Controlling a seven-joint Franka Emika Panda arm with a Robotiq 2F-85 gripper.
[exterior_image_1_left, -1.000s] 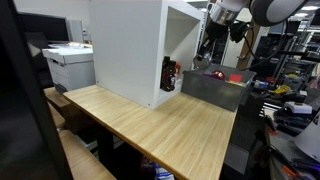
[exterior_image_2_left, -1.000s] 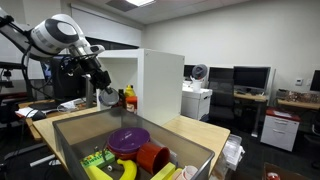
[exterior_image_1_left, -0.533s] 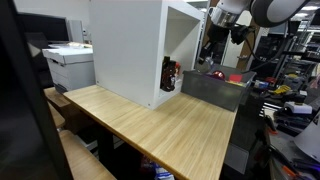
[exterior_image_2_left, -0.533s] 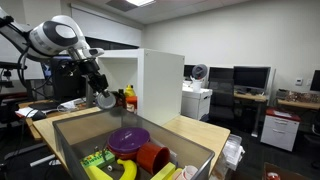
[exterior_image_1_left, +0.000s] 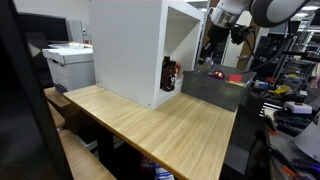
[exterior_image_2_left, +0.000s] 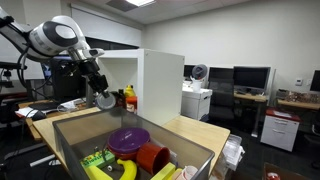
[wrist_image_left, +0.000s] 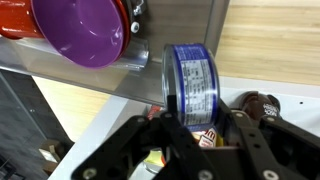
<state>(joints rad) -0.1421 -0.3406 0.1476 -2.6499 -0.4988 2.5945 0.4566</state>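
My gripper (wrist_image_left: 200, 118) is shut on a small tin can with a blue and white label (wrist_image_left: 197, 85), held by its sides between both fingers. In an exterior view the gripper (exterior_image_2_left: 103, 98) hangs with the can above the far end of the grey bin (exterior_image_2_left: 70, 140), beside the white cabinet (exterior_image_2_left: 158, 80). A purple bowl (wrist_image_left: 80, 30) lies in the bin; in an exterior view the bowl (exterior_image_2_left: 128, 139) sits next to a red cup (exterior_image_2_left: 152, 157) and a banana (exterior_image_2_left: 122, 170). Beside the can stand a few bottles (wrist_image_left: 262, 105).
Sauce bottles (exterior_image_1_left: 168, 74) stand at the mouth of the open white cabinet (exterior_image_1_left: 130, 45) on the wooden table (exterior_image_1_left: 160, 125). The grey bin (exterior_image_1_left: 215, 90) sits at the table's end. A storage box (exterior_image_1_left: 68, 60) and office desks with monitors (exterior_image_2_left: 250, 78) surround the table.
The gripper with the can has drifted very slightly toward the bin; the grip is unchanged.
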